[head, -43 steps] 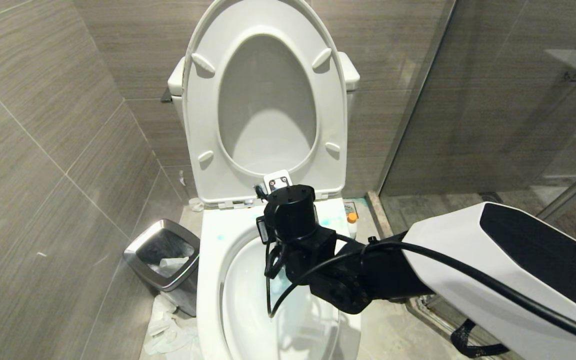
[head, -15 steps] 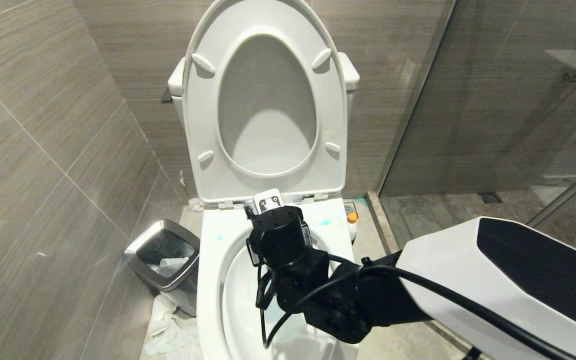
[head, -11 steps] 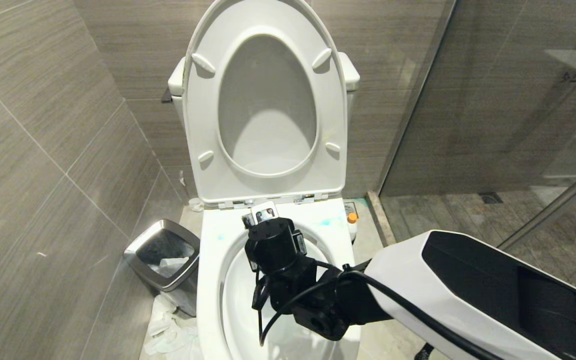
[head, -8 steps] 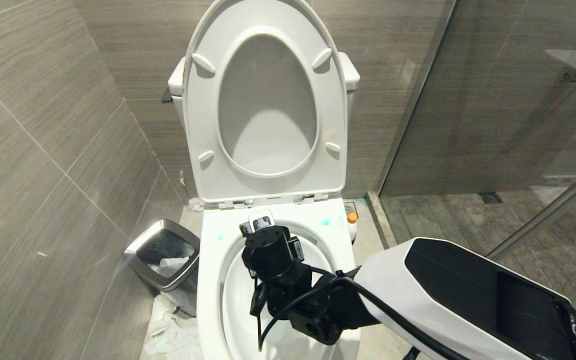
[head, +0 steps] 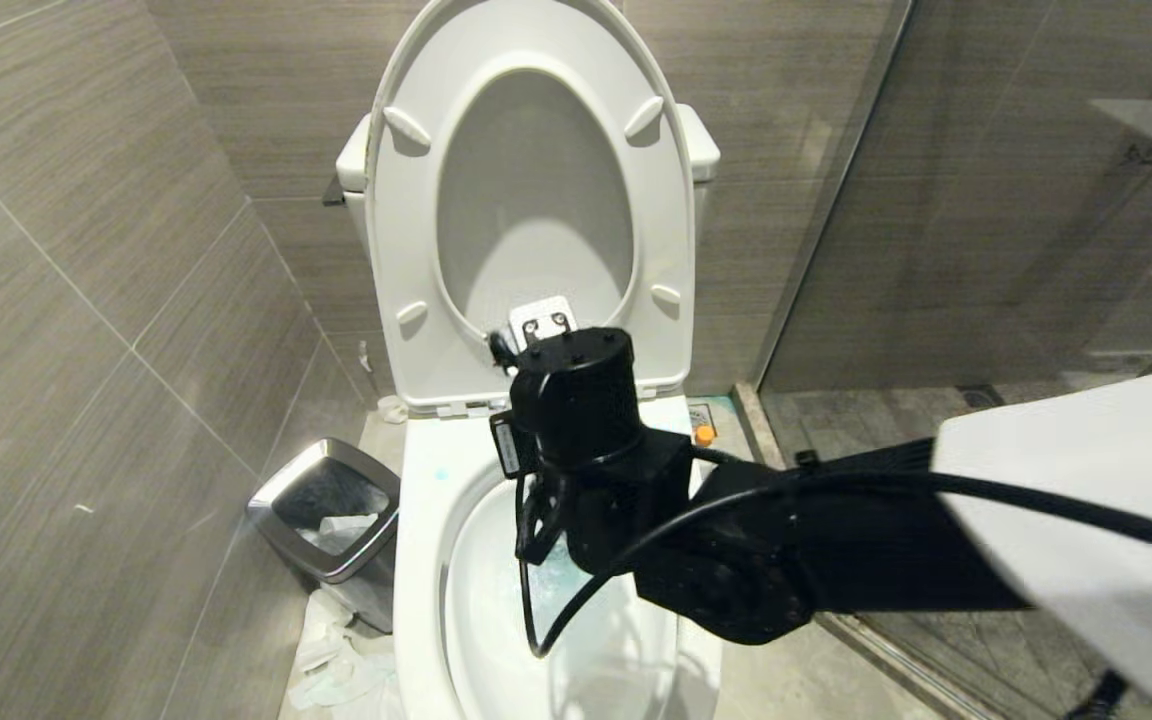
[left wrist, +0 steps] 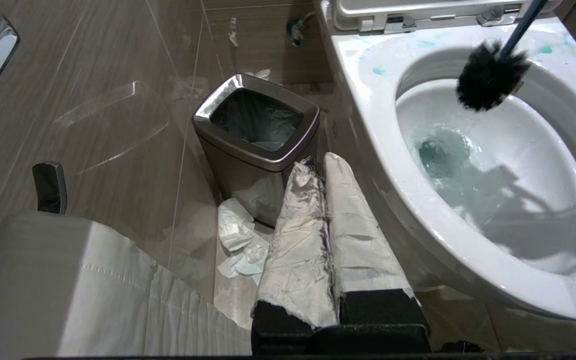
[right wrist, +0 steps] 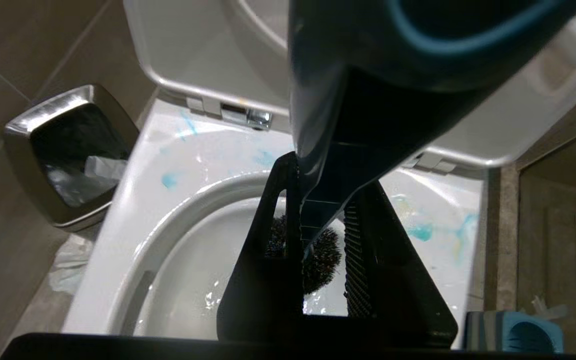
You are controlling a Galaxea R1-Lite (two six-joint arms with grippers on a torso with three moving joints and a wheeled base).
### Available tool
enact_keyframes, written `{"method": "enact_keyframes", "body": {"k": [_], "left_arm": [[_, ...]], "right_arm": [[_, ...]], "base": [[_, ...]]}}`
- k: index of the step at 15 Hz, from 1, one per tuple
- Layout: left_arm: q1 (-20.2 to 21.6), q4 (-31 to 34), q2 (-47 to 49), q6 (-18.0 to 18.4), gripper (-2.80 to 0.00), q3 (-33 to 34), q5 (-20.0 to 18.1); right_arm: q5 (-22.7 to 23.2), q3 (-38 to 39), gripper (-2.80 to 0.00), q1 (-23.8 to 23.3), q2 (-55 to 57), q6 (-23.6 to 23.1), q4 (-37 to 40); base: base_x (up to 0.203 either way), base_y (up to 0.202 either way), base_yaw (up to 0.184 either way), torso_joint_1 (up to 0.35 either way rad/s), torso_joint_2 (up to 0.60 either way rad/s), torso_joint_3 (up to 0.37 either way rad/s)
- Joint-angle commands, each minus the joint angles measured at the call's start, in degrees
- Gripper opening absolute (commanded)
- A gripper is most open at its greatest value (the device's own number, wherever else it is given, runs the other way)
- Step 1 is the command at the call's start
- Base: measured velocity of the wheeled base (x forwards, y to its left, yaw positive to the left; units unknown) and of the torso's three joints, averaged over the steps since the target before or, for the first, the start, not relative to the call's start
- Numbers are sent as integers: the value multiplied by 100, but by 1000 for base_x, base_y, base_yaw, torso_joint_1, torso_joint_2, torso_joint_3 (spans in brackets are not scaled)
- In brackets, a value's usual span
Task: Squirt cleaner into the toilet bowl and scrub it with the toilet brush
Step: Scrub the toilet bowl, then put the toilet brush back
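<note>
The right gripper [right wrist: 318, 220] is clamping the toilet brush [left wrist: 490, 75] by its handle, holding the head over the toilet bowl [left wrist: 418, 200] with bristles clear of its cleaner-smeared wall.

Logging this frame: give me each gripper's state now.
Left gripper: shut, empty.
Right gripper: shut on the toilet brush.

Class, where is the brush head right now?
In the left wrist view, the brush head hangs inside the toilet bowl near its hinge-end rim, above the water.
</note>
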Motion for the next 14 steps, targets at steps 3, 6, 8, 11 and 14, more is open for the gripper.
{"method": "enact_keyframes", "body": {"k": [3, 6, 8, 11, 14], "left_arm": [[6, -1, 5, -2, -280, 0, 2], [7, -1, 5, -2, -280, 0, 2], [2, -1, 5, -2, -280, 0, 2], [9, -1, 5, -2, -280, 0, 2], [7, -1, 5, -2, -280, 0, 2]], "right_arm": [[-28, 34, -280, 205, -1731, 9, 1372], [-170, -119, -280, 96, -2489, 2, 2600], [-274, -80, -280, -432, -2786, -1, 2929], [-184, 292, -280, -1508, -3052, 29, 2979], [473, 1225, -280, -2723, -3154, 146, 2639]], "base": [[0, 0, 0, 0, 0, 0], [0, 0, 0, 0, 0, 0], [0, 0, 0, 0, 0, 0], [0, 0, 0, 0, 0, 0], [0, 0, 0, 0, 0, 0]]}}
